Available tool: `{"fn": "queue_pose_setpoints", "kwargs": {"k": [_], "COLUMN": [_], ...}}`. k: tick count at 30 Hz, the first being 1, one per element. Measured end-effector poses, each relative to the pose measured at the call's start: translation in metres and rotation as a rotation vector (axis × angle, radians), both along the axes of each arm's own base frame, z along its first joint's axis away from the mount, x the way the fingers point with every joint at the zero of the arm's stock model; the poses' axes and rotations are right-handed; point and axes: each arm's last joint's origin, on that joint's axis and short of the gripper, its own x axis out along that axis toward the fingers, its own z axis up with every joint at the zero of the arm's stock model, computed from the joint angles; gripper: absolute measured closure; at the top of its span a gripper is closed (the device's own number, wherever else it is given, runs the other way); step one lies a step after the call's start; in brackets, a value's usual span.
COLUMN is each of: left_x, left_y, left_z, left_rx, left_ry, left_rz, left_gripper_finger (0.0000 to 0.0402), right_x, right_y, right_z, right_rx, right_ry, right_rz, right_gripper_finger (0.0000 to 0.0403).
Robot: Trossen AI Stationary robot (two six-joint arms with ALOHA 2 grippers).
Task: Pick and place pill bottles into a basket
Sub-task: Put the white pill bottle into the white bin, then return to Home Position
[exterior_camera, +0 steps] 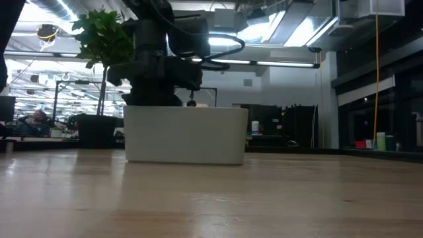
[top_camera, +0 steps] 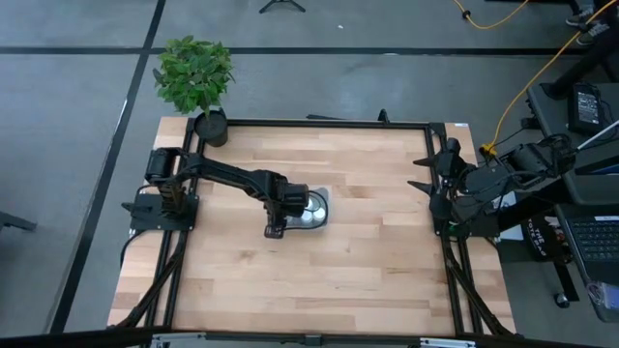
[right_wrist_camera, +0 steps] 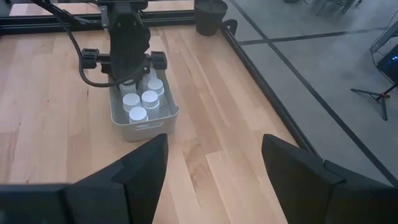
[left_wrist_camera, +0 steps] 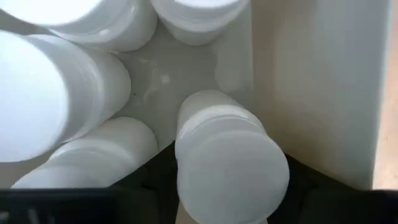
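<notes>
- Left gripper (top_camera: 290, 205) is down inside the basket (top_camera: 320, 211) at mid-table, fingers closed tight round one bottle (left_wrist_camera: 227, 165); the left wrist view shows that bottle pinched by its body between the dark fingers, cap toward the camera.
- Right gripper (right_wrist_camera: 214, 165) waits at the right table edge, well apart from the basket, fingers roughly half apart, holding nothing.
- Other bottles (right_wrist_camera: 142, 102) already stand in the basket, caps up, packed close together; the left wrist view shows several touching or just beside the held one.
- No bottles visible out on the bare table top (top_camera: 338, 271) in the high view; my guess is this is the last or a late placement.
- Handling, as a judgement: bottles look light, stiff plastic, smooth and rounded, so likely to slip or roll if squeezed off-centre.
- Best hold is across the cylinder body below the cap, as now; the cap rim looks too narrow.
- Risk: releasing in this tight spot could tip neighbours, or the bottle could end up leaning on the basket wall.
- Basket looks thin and light; may slide if the arm nudges its wall.
- Pot with plant (top_camera: 196, 82) sits at the far left corner, not involved.
</notes>
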Motion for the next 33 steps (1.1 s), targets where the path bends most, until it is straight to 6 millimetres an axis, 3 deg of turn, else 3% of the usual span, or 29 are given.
{"fn": "queue_pose_setpoints", "kwargs": {"k": [8,17,22,27,33], "left_x": [0.002,0.019,0.024,0.023,0.0], "left_y": [0.0,-0.001,-0.001,-0.001,0.001], "left_z": [0.003,0.041,0.076,0.125,0.195], "left_rx": [-0.012,-0.038,-0.033,-0.029,-0.02], "left_ry": [-0.002,-0.063,-0.055,-0.088,-0.27], "left_rz": [0.067,0.078,0.055,0.035,0.072], "left_gripper_finger": [0.0124,0.0108,0.0106,0.0108,0.0109], "right_x": [0.0,0.0,0.0,-0.002,-0.024], "right_y": [0.0,0.0,0.0,-0.001,-0.012], "right_z": [0.0,0.0,0.0,0.001,0.019], "right_rx": [-0.004,-0.009,-0.009,-0.029,-0.07], "right_ry": [0.002,0.007,0.008,0.011,-0.151], "right_rz": [0.002,0.004,0.004,0.035,0.165], "right_gripper_finger": [0.0141,0.0141,0.0141,0.0141,0.0141]}}
